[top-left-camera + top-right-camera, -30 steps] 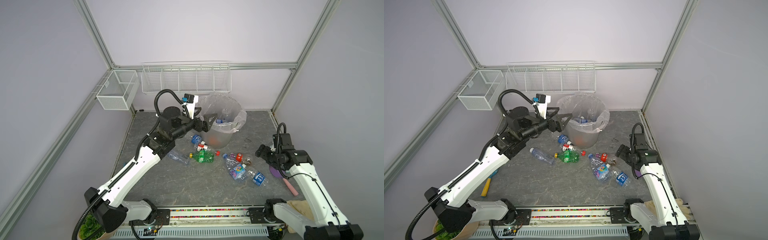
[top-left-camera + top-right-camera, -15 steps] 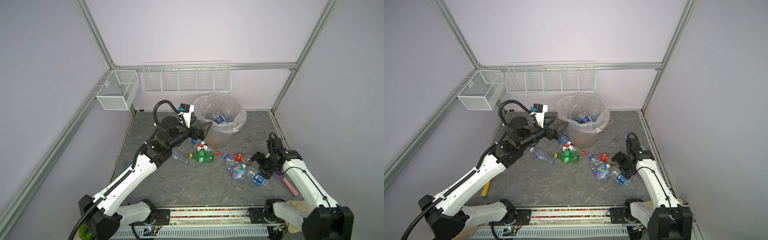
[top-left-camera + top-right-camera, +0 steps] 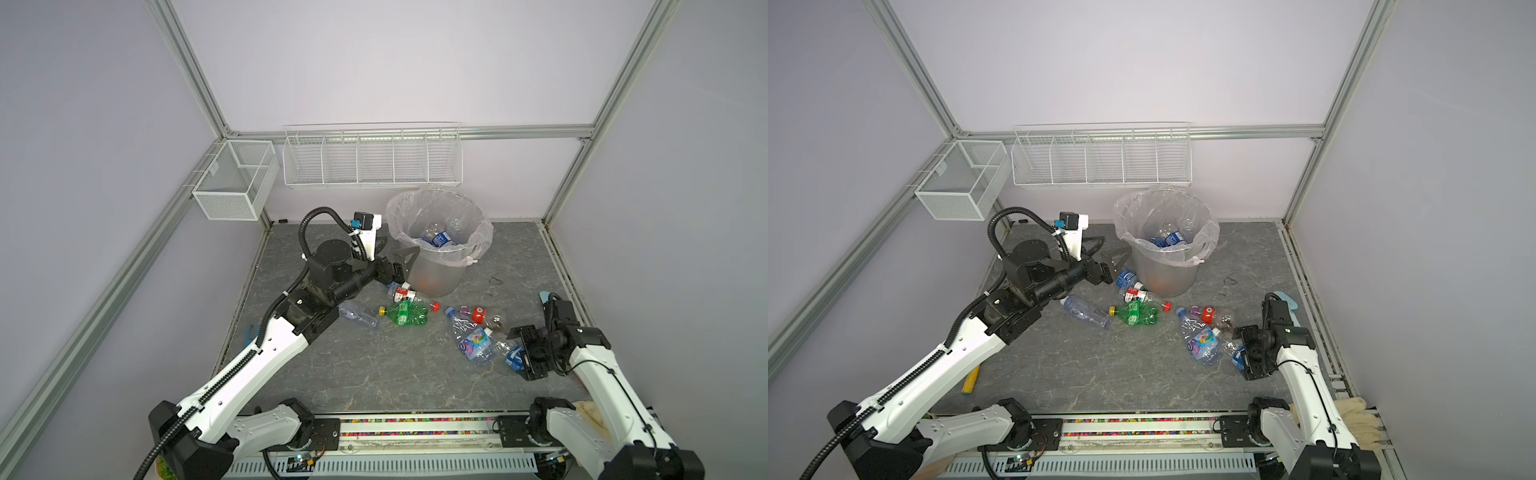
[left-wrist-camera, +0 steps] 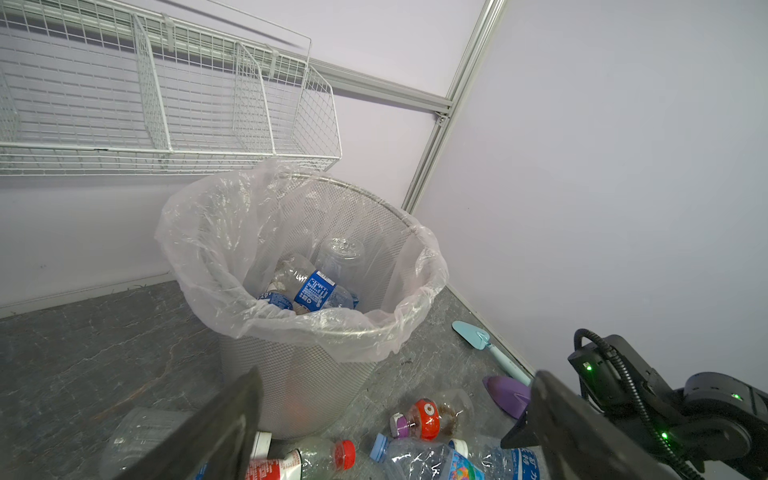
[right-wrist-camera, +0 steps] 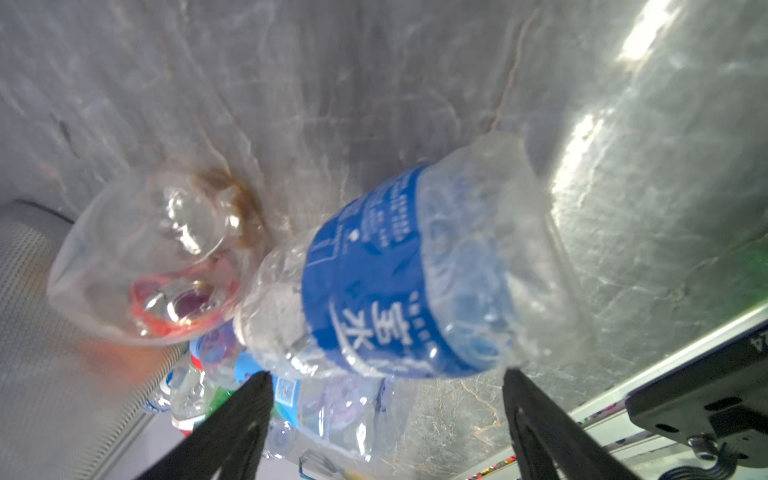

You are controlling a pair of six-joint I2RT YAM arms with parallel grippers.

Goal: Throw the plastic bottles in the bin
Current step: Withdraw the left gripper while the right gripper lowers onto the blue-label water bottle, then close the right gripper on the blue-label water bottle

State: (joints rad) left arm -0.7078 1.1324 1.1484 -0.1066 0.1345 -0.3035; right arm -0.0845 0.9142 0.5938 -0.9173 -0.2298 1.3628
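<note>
Low beside the bin [image 3: 436,266], left hand [image 3: 397,259] gapes wide, empty. Right hand [image 3: 524,353] wide, straddling blue-labelled bottle [image 5: 399,282]; contact seemingly none, view blurred.

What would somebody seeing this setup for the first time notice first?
Probably the bin, lined with a clear bag, standing at the back of the grey floor with a few bottles already inside. In front of it lies a scatter of crushed plastic bottles, the all-green bottle standing out in the middle. At the right, the open right end effector straddles a blue-labelled bottle on the floor.
</note>
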